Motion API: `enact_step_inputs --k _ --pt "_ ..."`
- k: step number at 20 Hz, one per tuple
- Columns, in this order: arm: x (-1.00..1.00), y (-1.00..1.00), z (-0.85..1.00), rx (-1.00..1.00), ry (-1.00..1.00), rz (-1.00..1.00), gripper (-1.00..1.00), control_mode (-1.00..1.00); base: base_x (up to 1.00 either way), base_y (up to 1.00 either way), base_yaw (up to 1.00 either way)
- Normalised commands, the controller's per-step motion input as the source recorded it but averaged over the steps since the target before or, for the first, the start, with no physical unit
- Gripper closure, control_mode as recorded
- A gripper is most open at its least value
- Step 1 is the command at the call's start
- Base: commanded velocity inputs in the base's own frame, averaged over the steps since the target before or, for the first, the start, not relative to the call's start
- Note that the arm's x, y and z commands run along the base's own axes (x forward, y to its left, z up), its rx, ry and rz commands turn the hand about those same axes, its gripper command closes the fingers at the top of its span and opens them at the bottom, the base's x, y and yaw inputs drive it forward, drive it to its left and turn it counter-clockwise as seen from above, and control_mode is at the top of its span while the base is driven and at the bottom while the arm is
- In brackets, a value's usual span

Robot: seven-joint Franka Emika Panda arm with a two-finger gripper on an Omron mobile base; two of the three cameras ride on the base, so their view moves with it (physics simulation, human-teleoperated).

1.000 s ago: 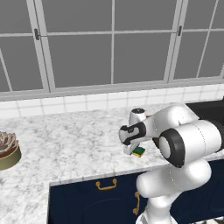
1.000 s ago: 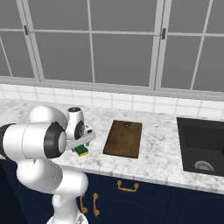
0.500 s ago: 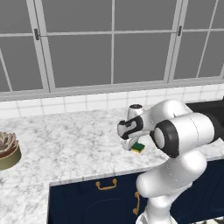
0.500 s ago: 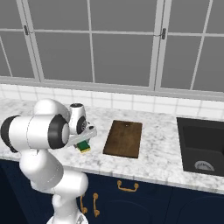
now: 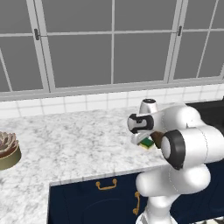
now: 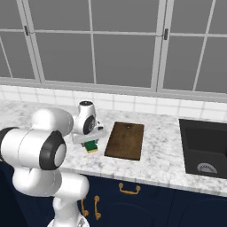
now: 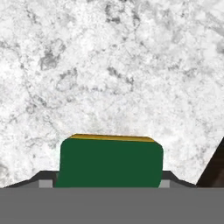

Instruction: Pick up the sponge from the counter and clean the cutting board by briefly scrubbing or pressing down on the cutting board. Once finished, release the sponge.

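Both base views look forward and down from behind the arm, one from about 7 o'clock, one from about 5 o'clock, sharing the marbled table [image 5: 78, 144] [image 6: 164, 155] and the windows [image 5: 113, 43] [image 6: 124, 48]. The hand view looks straight down, very near the table [image 7: 109, 65].

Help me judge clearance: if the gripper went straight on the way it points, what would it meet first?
Apparently the sponge, sitting between the gripper fingertips; beyond it is the counter. Whether it is already gripped is unclear.
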Motion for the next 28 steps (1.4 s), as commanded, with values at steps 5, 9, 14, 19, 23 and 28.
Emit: enact_step_inputs --k 5,9,14,19,23,28 --pt "0.02 -0.47 0.16 0.00 0.01 -0.28 1.00 -1.00 0.00 0.00 0.00" --pt "0.00 -0.45 0.00 0.00 -0.07 -0.28 1.00 -1.00 0.00 0.00 0.00" --pt "0.17 -0.43 -0.03 0.00 0.00 -0.20 1.00 -1.00 0.00 0.00 0.00" --pt "0.12 -0.25 -0.38 0.01 -0.01 -0.13 1.00 -1.00 0.00 0.00 0.00" --pt "0.22 -0.38 -0.55 0.03 -0.05 -0.08 1.00 -1.00 0.00 0.00 0.00" --pt "0.31 -0.24 -0.40 0.01 -0.09 -0.08 1.00 -1.00 0.00 0.00 0.00"
